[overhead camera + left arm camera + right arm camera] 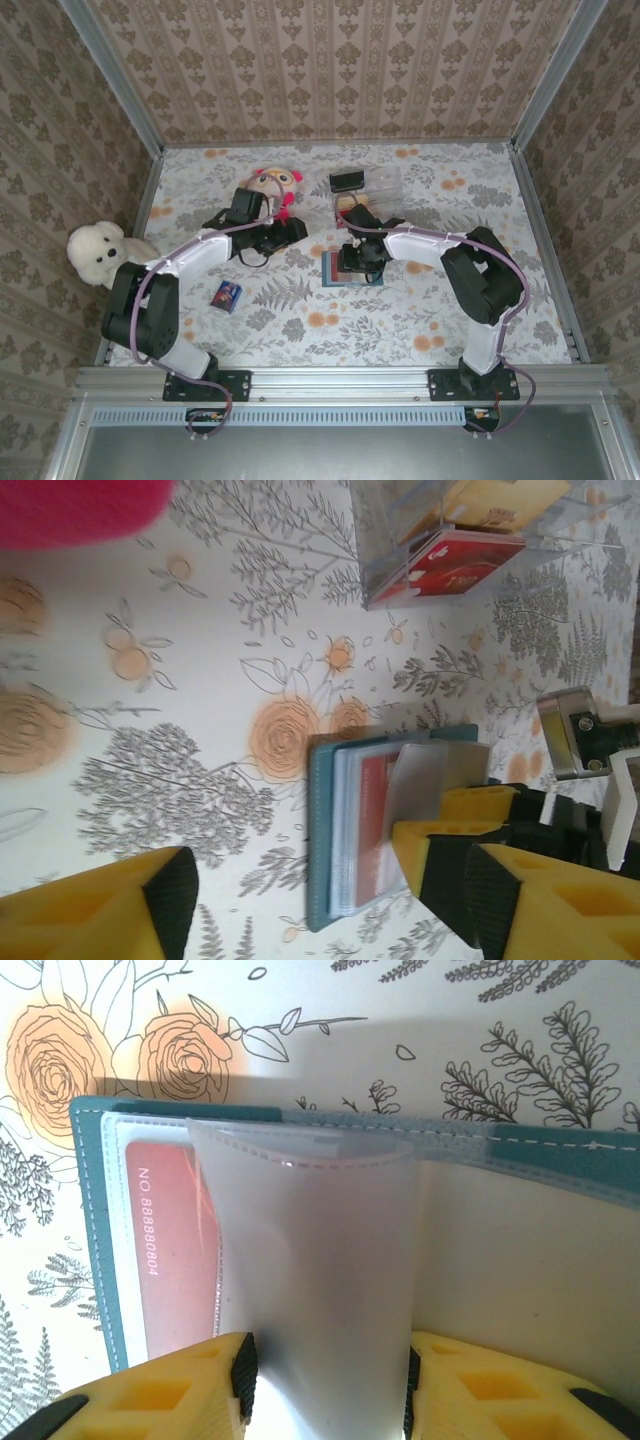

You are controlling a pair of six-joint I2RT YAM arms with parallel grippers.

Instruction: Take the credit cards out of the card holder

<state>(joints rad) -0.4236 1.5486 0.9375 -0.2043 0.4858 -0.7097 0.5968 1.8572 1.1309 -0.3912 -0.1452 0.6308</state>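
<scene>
Frosted, floppy sleeve (310,1260) of the card holder (95,1210), open on the table (300,330), sat pinched in the right gripper (325,1390), left gripper (335,900) gaping empty; the stiff, slick red card (165,1260) likely needed an edge pinch.

- "NO. 888880804" runs in pale print along the sleeved red card (165,1260), behind clear plastic in the card holder (98,1260) (it reads sideways from the right wrist).
- The tray's red card (455,565) carries pale print, too blurred to read.
</scene>
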